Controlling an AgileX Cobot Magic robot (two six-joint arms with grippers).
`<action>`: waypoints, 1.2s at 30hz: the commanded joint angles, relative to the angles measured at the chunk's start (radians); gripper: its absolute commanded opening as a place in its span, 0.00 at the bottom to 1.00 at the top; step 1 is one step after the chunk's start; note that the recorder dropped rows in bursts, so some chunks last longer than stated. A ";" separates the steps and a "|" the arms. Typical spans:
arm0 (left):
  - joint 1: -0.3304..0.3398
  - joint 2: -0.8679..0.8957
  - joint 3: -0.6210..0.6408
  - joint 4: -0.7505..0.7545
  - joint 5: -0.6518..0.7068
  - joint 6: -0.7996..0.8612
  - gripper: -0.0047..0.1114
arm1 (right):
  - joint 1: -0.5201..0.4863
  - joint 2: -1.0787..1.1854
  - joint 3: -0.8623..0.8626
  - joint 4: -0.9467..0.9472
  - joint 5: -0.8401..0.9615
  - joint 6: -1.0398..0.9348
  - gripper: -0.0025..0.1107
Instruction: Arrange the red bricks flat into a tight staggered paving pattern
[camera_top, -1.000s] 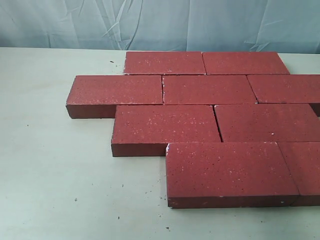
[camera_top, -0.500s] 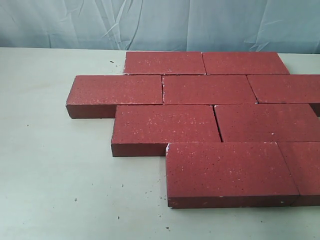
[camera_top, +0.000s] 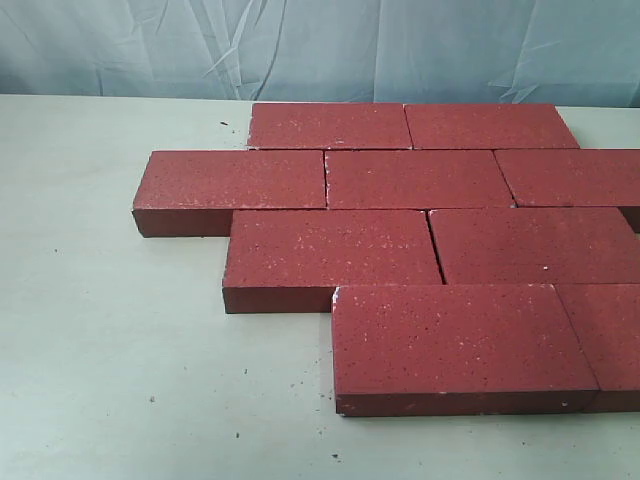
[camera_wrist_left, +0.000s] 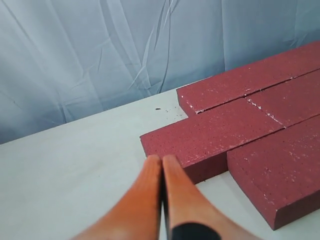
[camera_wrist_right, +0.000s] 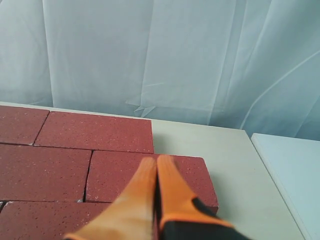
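Bricks (camera_top: 400, 230) — four staggered rows, flat on table (camera_top: 100, 350), seams close | left gripper (camera_wrist_left: 161, 165), right gripper (camera_wrist_right: 156, 165): tips pinched together, empty | layout seems done — nudge any gap low, square-on.

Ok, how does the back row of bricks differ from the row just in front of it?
The back row shows two bricks, both whole in the exterior view; the second row shows three, the rightmost cut off by the picture's edge. The second row juts out further left than the back row, so their joints are offset. Both lie flat, dark red, speckled and packed close.
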 joint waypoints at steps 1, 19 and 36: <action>-0.001 -0.082 0.083 0.000 -0.028 -0.013 0.04 | -0.006 -0.005 0.001 0.003 -0.012 0.003 0.01; 0.184 -0.457 0.356 -0.078 -0.026 -0.003 0.04 | -0.006 -0.005 0.001 0.003 -0.012 0.003 0.01; 0.240 -0.505 0.378 -0.103 0.038 0.002 0.04 | -0.006 -0.005 0.001 0.003 -0.012 0.003 0.01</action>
